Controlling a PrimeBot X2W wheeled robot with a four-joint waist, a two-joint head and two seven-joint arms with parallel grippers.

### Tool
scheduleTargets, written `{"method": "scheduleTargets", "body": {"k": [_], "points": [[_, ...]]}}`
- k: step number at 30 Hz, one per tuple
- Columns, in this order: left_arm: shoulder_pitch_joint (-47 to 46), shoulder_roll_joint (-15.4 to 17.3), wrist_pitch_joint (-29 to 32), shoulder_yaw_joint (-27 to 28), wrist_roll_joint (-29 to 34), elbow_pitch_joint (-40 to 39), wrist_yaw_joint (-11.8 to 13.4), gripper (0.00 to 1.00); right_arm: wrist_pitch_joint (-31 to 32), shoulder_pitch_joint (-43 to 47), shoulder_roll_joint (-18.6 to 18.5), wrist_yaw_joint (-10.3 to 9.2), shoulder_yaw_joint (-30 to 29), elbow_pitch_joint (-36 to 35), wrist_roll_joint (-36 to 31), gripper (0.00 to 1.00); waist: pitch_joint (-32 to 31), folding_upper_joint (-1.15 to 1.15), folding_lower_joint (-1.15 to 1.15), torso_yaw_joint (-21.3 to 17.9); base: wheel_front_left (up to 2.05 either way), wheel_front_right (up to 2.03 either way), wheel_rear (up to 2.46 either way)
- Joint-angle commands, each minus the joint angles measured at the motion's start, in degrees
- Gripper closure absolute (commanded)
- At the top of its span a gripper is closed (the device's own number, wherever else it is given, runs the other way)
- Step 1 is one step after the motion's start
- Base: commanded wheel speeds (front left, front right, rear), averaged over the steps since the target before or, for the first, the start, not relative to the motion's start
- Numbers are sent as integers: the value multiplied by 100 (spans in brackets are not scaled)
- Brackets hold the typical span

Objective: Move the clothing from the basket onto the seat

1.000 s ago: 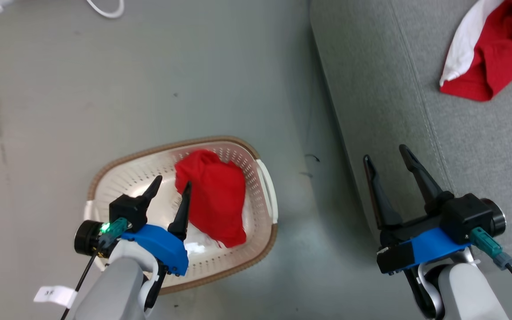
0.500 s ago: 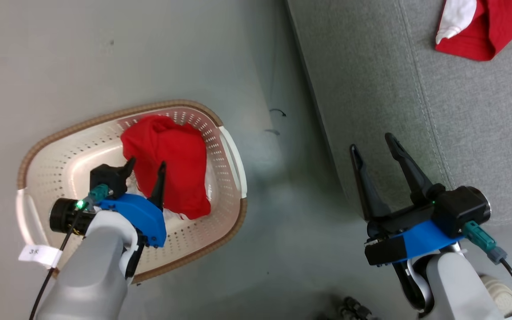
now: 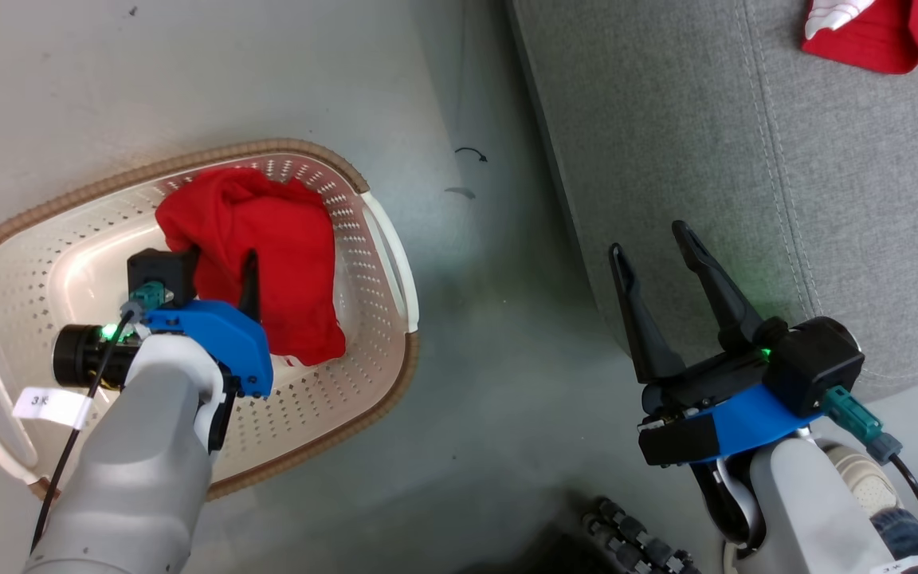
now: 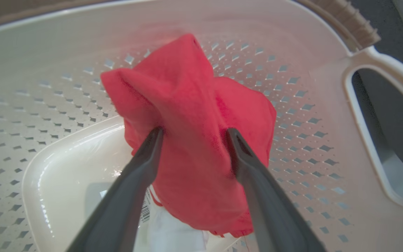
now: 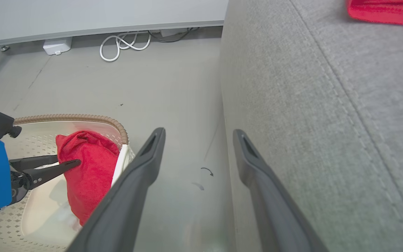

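Your left gripper (image 4: 194, 133) sits inside the basket (image 3: 363, 319) with jaws wide astride the red garment (image 3: 268, 239), ready to pinch it, while your right gripper (image 3: 648, 237), equally wide and empty, hangs right of the basket beside the seat (image 3: 746, 159).

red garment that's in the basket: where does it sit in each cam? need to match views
Head view: red garment left of centre, upper half.
Left wrist view: red garment dead centre, heaped against the perforated wall.
Right wrist view: red garment lower left.
Shared landmark: the brown woven rim of the basket, curving right beside the garment.
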Motion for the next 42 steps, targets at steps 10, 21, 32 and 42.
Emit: {"method": "scheduleTargets", "body": {"k": [10, 21, 32, 42], "points": [[-423, -70, 88, 18, -56, 355, 284, 78, -50, -160, 3, 1, 69, 71, 64, 0, 173, 0, -1, -80, 0, 0, 0], [-498, -115, 76, -43, -144, 480, 139, 100, -56, -180, 3, 2, 79, 64, 78, 0, 128, 0, -1, -7, 0, 0, 0], [-464, -215, 12, -95, -208, 525, 27, 100, -57, -209, 3, 1, 69, 85, 4, 0, 77, 0, -1, 122, 0, 0, 0], [-213, -393, -40, -217, -206, 445, -127, 100, -56, -259, 1, 1, -1, 194, -182, 0, -395, 0, -1, 505, 0, 0, 0]]}}
